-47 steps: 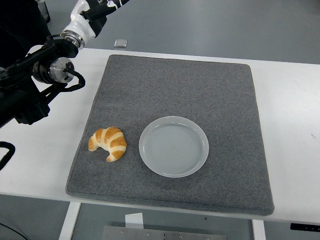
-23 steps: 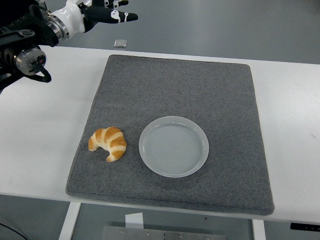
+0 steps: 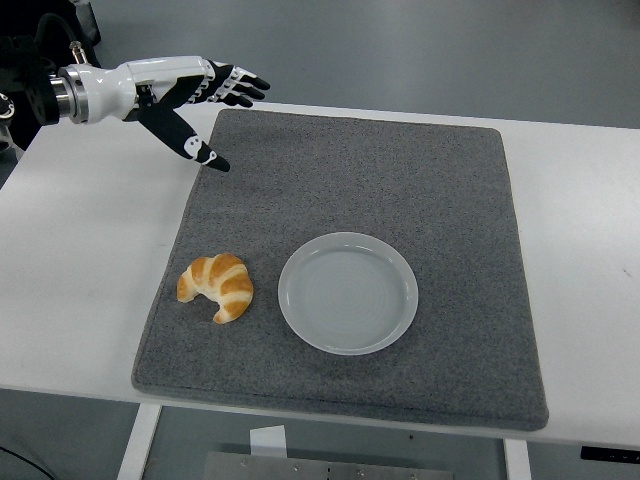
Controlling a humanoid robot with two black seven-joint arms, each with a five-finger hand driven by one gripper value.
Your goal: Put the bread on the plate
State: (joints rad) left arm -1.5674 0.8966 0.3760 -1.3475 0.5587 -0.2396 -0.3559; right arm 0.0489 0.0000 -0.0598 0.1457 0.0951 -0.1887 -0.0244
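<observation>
One left hand [image 3: 185, 95] outstretched, fingers spread.

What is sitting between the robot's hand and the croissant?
Nothing: in the head view, only bare grey mat separates the open left hand from the croissant.

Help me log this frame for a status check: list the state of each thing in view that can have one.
croissant: lying on the grey mat, left of the plate, not held.
plate: upright on the mat, empty.
grey mat: flat on the white table.
left hand: open, fingers spread, above the mat's far left corner, holding nothing.
right hand: not in view.
</observation>
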